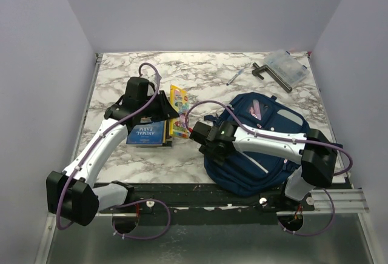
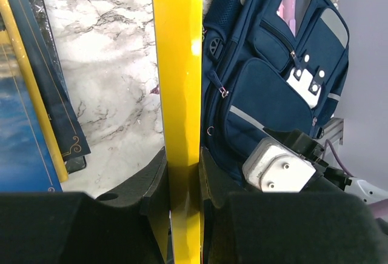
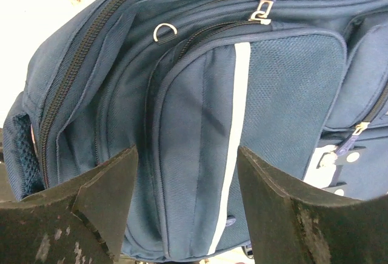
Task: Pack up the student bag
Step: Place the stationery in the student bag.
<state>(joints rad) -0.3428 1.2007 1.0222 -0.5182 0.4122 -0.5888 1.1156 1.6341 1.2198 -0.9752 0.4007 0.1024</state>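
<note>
L arm (image 1: 100,146), R arm (image 1: 270,141): wht tube links, blk joint housings, chunky blk blocks at lower left and right of top view. Purple cables (image 1: 151,70) run along each, more looped by bases at bottom edge. L gripper (image 1: 171,111), R gripper (image 1: 213,150): blk bodies. L fingers (image 2: 145,185): matte blk, foam-like. R fingers (image 3: 103,197): blk, wedge-shaped, scuffed w/ pale specks. Wht rounded housing (image 2: 279,167) w/ two small screws, lower right of L wrist view.
</note>
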